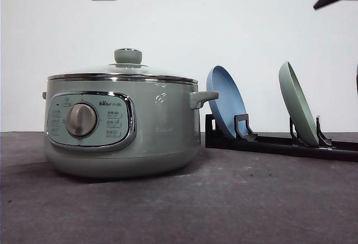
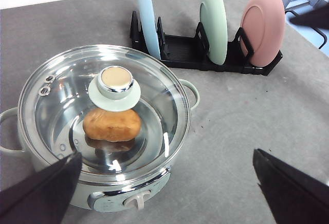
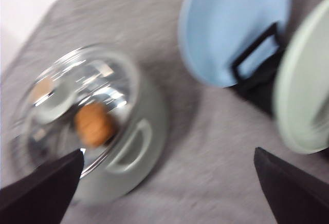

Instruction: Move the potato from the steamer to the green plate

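the potato lies in the steamer under the glass lid, which is still on. the green plate stands upright in the rack. both grippers are spread wide, holding nothing. the potato looks firm, rough, fairly light; best pinched across its short middle. the lid's knob must be lifted first.

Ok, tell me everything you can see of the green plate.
The green plate is pale mint, round and shallow with a low rim, matte and unmarked. It stands on edge, leaning slightly, in the middle slot of a black rack, between a blue plate and a pink plate. Only the rack touches it.
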You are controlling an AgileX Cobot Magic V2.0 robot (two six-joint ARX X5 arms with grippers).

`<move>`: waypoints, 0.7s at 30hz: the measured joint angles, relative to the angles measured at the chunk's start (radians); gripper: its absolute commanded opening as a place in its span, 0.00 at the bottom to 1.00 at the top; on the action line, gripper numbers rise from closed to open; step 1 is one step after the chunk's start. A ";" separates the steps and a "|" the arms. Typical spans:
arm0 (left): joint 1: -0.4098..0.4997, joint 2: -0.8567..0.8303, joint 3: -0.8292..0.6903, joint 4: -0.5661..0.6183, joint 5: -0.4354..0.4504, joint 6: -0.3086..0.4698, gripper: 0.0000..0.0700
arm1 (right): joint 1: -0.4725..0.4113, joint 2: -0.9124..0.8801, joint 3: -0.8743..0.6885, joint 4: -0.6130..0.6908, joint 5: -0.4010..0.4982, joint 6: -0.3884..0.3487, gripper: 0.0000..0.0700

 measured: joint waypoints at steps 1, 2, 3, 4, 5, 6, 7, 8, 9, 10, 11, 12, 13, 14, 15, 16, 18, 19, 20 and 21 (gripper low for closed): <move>0.000 0.000 0.000 0.000 0.000 0.000 1.00 | -0.008 0.039 0.028 0.000 0.012 0.000 0.96; 0.000 0.000 0.000 0.000 0.000 0.000 1.00 | -0.016 0.078 0.057 0.002 0.022 0.001 0.96; 0.000 0.000 0.000 0.000 0.000 0.001 1.00 | -0.024 0.118 0.086 0.005 0.031 0.001 0.96; 0.000 0.000 0.000 0.000 0.000 0.001 1.00 | -0.033 0.159 0.116 0.008 0.036 0.002 0.96; 0.000 0.000 0.000 0.000 0.000 0.002 1.00 | -0.040 0.195 0.142 0.011 0.042 0.002 0.96; 0.000 0.000 0.000 0.000 0.000 0.003 1.00 | -0.047 0.231 0.169 0.013 0.045 0.002 0.96; 0.000 0.000 0.000 0.000 0.000 0.004 1.00 | -0.054 0.268 0.195 0.013 0.047 0.002 0.96; 0.000 0.000 0.000 0.000 0.000 0.006 1.00 | -0.060 0.300 0.218 0.018 0.047 0.002 0.96; 0.000 0.000 0.000 0.000 0.000 0.008 1.00 | -0.065 0.331 0.241 0.024 0.047 0.002 0.96; 0.000 0.000 0.000 0.000 0.000 0.011 1.00 | -0.071 0.362 0.263 0.030 0.048 0.002 0.96; 0.000 0.000 0.000 0.000 0.000 0.011 1.00 | -0.075 0.387 0.278 0.038 0.048 0.003 0.96; 0.000 0.000 0.000 0.000 0.000 0.013 1.00 | -0.079 0.411 0.291 0.047 0.048 0.005 0.95; 0.000 0.000 0.000 0.000 0.000 0.015 1.00 | -0.083 0.432 0.302 0.059 0.048 0.009 0.94; 0.000 0.000 0.000 0.000 0.000 0.016 1.00 | -0.086 0.449 0.306 0.071 0.048 0.016 0.90; 0.000 0.000 0.000 0.000 0.000 0.017 1.00 | -0.088 0.464 0.310 0.085 0.048 0.022 0.86; 0.000 0.000 0.000 0.000 0.000 0.018 1.00 | -0.090 0.479 0.312 0.100 0.048 0.027 0.82; 0.000 0.000 0.000 0.000 0.000 0.018 1.00 | -0.094 0.499 0.314 0.121 0.050 0.038 0.79; 0.000 0.000 0.000 0.000 0.000 0.018 1.00 | -0.096 0.508 0.314 0.127 0.052 0.044 0.77; 0.000 0.000 0.000 0.000 0.000 0.018 1.00 | -0.097 0.515 0.314 0.129 0.054 0.046 0.77; 0.000 0.000 0.000 -0.001 0.000 0.018 1.00 | -0.098 0.522 0.314 0.131 0.060 0.049 0.77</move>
